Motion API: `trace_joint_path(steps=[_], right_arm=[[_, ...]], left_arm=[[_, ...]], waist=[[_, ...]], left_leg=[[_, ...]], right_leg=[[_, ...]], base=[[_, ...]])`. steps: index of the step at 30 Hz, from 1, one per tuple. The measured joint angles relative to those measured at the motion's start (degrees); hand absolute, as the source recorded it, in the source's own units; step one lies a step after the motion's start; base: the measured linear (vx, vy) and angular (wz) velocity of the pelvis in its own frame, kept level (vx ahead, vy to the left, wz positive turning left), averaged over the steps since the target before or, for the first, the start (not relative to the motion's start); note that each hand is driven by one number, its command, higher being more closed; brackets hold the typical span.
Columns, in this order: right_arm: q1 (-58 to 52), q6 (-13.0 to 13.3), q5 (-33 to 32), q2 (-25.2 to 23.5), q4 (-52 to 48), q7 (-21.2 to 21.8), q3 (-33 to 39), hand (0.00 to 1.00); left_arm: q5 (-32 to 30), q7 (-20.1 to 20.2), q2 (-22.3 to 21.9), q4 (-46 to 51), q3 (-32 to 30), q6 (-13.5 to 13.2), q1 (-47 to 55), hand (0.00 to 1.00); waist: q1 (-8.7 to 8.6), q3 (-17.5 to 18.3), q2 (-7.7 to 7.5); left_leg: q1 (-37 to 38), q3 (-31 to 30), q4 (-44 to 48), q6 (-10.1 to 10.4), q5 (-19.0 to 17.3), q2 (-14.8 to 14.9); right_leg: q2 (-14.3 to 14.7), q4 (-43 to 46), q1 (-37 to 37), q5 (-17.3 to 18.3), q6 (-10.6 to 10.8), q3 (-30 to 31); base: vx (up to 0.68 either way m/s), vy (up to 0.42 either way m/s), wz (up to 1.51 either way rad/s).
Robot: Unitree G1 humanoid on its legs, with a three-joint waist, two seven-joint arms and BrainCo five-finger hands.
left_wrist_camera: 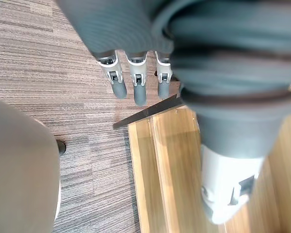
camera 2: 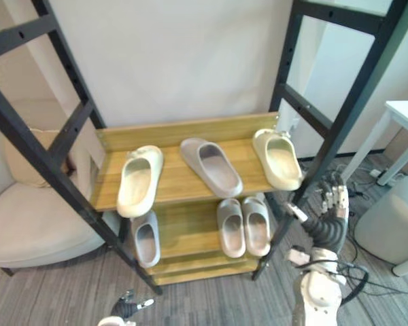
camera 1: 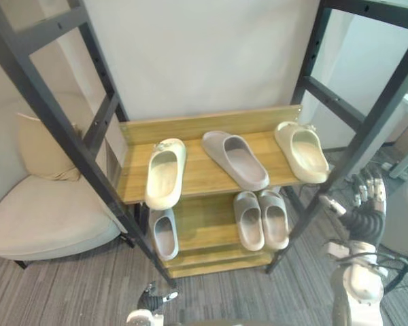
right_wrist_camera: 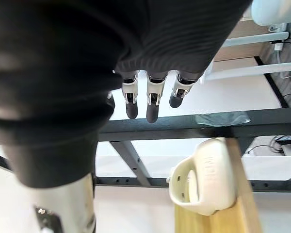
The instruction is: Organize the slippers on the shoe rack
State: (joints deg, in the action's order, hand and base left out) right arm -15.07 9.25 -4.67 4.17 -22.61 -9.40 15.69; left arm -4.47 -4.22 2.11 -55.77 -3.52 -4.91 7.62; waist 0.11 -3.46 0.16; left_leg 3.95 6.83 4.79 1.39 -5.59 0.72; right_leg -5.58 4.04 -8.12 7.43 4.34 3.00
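A shoe rack with a black frame [camera 1: 88,146] has three wooden shelves. On the upper shelf [camera 1: 197,173] lie a cream slipper [camera 1: 164,173] at the left, a grey slipper [camera 1: 236,159] slanted in the middle and a second cream slipper [camera 1: 302,151] at the right end. The middle shelf [camera 1: 204,224] holds one grey slipper [camera 1: 164,233] at the left and a grey pair [camera 1: 248,219] [camera 1: 275,219] side by side. My right hand [camera 1: 367,204] is raised beside the rack's right post, open and empty; past its fingers [right_wrist_camera: 153,99] I see the right cream slipper [right_wrist_camera: 203,177]. My left hand [camera 1: 153,299] hangs low in front of the rack, its fingers [left_wrist_camera: 134,82] straight and empty.
A beige armchair [camera 1: 41,210] with a cushion [camera 1: 44,146] stands left of the rack. At the right are a white table [camera 2: 404,115] and a grey round container [camera 2: 394,224]. Striped grey carpet [camera 1: 68,292] lies in front of the rack.
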Motion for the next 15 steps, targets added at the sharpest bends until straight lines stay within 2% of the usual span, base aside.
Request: trace_joint_path(steps=[7,9,15], right_arm=[[5.96,1.28,-2.41,6.65,1.95,0.91,0.12,0.00],[8.54,1.54,-3.20,9.33,4.36,1.78,0.03,0.00],[15.99,1.50,-6.51,14.89,13.59,2.89,-1.36,0.00]], left_arm=[[0.04,1.02,1.22,-0.94,1.29,-1.14,-0.39,0.00],[0.05,1.12,1.64,-1.10,2.14,-1.35,-0.62,0.00],[0.07,1.14,3.90,-1.26,2.95,-2.03,-2.14,0.00]], waist=[[-0.08,-0.14,-0.31],[-0.07,-0.28,-0.54],[0.51,-1.86,-2.75]], left_leg=[[-0.12,-2.74,-1.55,-0.29,1.06,-1.73],[-0.76,-3.56,-2.03,-1.04,1.79,-2.25],[-2.04,-5.02,-1.51,-1.20,1.90,-2.53]], right_leg=[[-0.49,0.02,0.71,0.41,0.52,-0.02],[-0.71,0.02,1.49,0.39,0.60,-0.02],[-0.76,0.04,1.91,-0.04,0.73,-0.63]], base=[[-0.04,0.008,0.05],[0.00,0.017,0.05],[0.02,-0.001,0.09]])
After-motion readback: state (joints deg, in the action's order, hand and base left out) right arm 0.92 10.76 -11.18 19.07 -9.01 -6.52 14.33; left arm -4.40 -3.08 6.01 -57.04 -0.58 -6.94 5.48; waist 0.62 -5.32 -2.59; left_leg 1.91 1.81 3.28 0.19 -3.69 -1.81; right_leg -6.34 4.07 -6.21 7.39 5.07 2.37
